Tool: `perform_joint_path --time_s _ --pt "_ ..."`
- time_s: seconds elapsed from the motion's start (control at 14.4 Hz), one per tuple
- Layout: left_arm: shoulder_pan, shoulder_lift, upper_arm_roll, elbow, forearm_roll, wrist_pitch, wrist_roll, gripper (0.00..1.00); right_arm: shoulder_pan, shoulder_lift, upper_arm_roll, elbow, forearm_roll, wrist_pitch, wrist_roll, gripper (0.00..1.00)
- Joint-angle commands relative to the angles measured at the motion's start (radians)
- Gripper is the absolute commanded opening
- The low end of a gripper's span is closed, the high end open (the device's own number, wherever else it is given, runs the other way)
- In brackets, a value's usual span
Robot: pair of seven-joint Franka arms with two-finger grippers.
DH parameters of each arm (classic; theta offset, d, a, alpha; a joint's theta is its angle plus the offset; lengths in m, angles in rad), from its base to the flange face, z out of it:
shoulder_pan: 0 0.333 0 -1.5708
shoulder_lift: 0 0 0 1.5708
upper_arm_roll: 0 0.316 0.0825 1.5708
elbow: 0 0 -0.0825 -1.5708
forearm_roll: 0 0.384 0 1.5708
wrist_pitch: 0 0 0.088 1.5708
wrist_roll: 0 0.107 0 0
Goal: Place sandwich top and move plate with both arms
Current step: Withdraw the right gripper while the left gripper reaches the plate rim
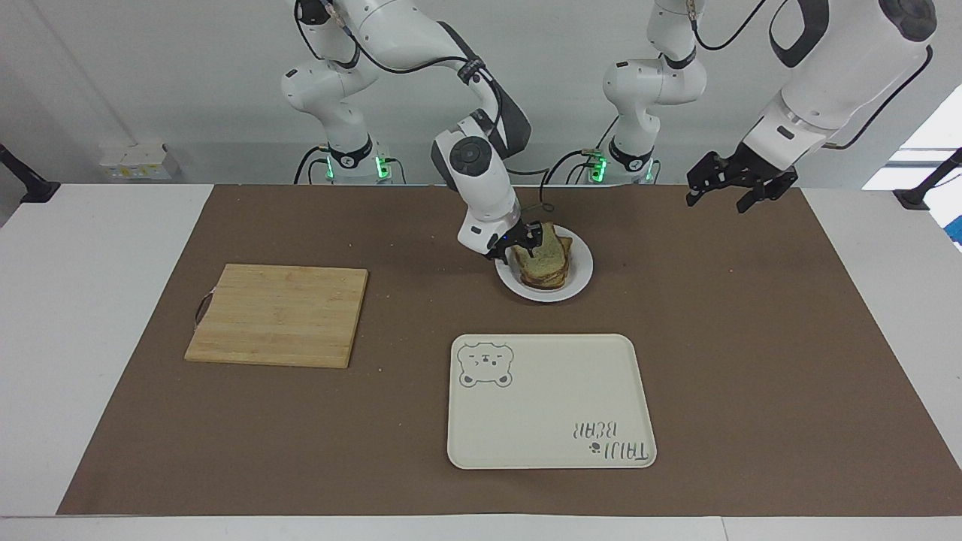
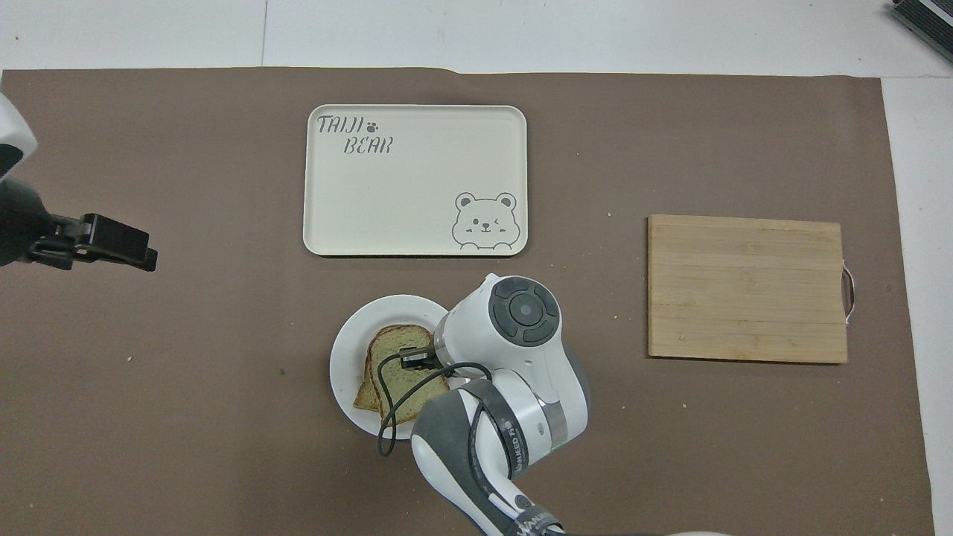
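Observation:
The sandwich top [image 1: 541,255] lies nearly flat on the stacked sandwich on the small white plate [image 1: 579,284], near the robots' edge at mid-table. It also shows in the overhead view [image 2: 394,365], as does the plate [image 2: 344,350]. My right gripper [image 1: 518,243] is low at the sandwich's side toward the right arm's end, its fingers apart at the slice's edge. In the overhead view the right wrist hides its fingers. My left gripper [image 1: 720,197] hangs open and empty above the mat toward the left arm's end. It also shows in the overhead view [image 2: 123,249].
A cream rectangular tray with a bear drawing [image 1: 549,421] lies farther from the robots than the plate; it also shows in the overhead view [image 2: 402,201]. A wooden cutting board [image 1: 278,315] lies toward the right arm's end.

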Motion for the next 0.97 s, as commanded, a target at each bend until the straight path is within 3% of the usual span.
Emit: perform_joint_path --time_s 0.0,0.35,0.91 --pt "-0.005 -0.078 0.01 -0.199 -0.083 0.123 0.1 1.0 -0.072 -0.057 0.006 -0.007 -0.057 0.001 -0.024 1.0" --pt "-0.027 -0.073 0.007 -0.378 -0.201 0.285 0.232 1.0 -0.19 -0.129 0.004 0.002 -0.201 -0.069 -0.024 1.0" --pt "-0.157 -0.037 0.007 -0.667 -0.284 0.641 0.296 1.0 -0.374 -0.192 0.003 0.126 -0.281 -0.346 -0.026 1.0"
